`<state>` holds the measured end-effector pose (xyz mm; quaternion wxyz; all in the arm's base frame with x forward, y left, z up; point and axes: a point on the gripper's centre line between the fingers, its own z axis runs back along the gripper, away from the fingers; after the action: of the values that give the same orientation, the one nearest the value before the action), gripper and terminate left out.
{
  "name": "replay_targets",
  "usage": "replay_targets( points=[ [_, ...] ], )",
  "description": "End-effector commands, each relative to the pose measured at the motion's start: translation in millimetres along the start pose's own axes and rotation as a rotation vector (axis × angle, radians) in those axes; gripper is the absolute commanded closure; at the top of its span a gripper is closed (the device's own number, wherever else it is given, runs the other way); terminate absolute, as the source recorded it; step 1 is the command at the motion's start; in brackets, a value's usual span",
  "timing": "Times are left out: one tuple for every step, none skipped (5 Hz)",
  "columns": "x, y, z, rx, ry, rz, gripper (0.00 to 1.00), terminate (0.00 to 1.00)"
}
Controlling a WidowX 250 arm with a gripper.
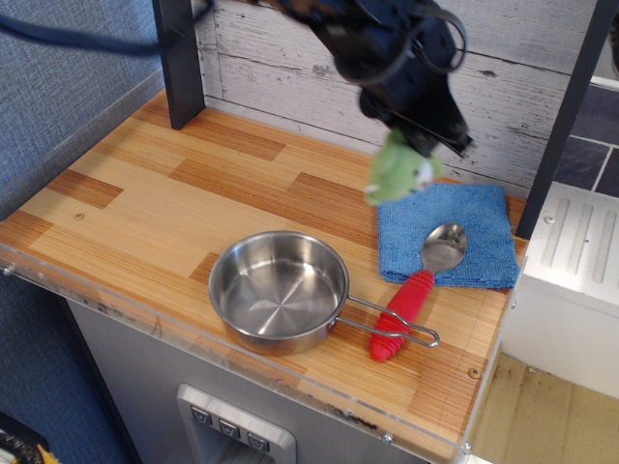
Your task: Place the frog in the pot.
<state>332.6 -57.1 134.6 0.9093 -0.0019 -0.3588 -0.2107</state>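
The light-green plush frog [398,170] hangs in the air from my black gripper [423,135], which is shut on its top. It hangs above the back left edge of the blue cloth, clear of the table. The shiny steel pot [279,288] stands empty on the wooden table near the front edge, its wire loop handle [397,324] pointing right. The frog is up and to the right of the pot.
A blue cloth [448,233] lies at the right rear of the wooden table [145,193]. A red-handled spoon [411,302] lies with its bowl on the cloth, next to the pot's handle. A dark post [178,58] stands at the back left. A clear rim runs along the front edge.
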Motion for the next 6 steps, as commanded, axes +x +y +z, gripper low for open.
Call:
replay_targets(
  points=[
    [-17, 8, 63, 0.072, 0.15, -0.032, 1.0, 0.0],
    [-35, 10, 72, 0.069, 0.246, -0.091, 1.0, 0.0],
    [-53, 10, 69, 0.041, 0.311, -0.172, 1.0, 0.0],
    [-67, 8, 57, 0.021, 0.359, -0.162, 1.0, 0.0],
    [-81, 5, 41, 0.007, 0.403, -0.146, 1.0, 0.0],
    [-94, 1, 25, 0.004, 0.437, -0.12, 1.0, 0.0]
  ],
)
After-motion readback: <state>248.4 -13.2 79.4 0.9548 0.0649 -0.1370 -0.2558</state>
